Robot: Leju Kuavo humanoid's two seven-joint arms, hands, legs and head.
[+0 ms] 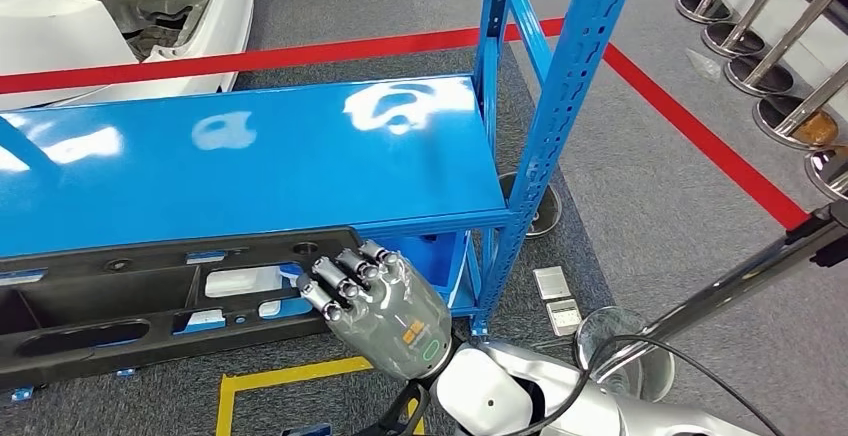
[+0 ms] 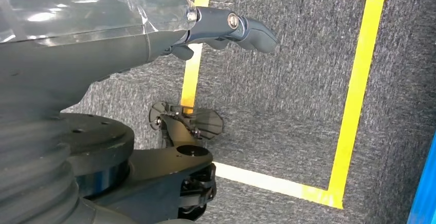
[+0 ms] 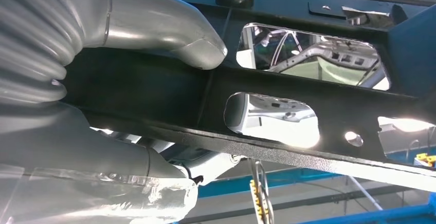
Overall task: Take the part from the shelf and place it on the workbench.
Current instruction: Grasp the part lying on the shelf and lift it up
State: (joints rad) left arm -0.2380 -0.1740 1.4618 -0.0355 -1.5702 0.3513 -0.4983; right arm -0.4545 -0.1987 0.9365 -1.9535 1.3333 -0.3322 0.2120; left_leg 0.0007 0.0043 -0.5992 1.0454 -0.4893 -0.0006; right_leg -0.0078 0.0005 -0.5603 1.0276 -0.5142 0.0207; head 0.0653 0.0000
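Underneath, hand around black perforated part

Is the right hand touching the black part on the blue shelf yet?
Touching. The right wrist view shows the right hand wrapped around a bar of the black part, thumb on one face and fingers on the other.

Bright, even overhead light, white glare patches on the glossy blue shelf, near hand softly blurred.
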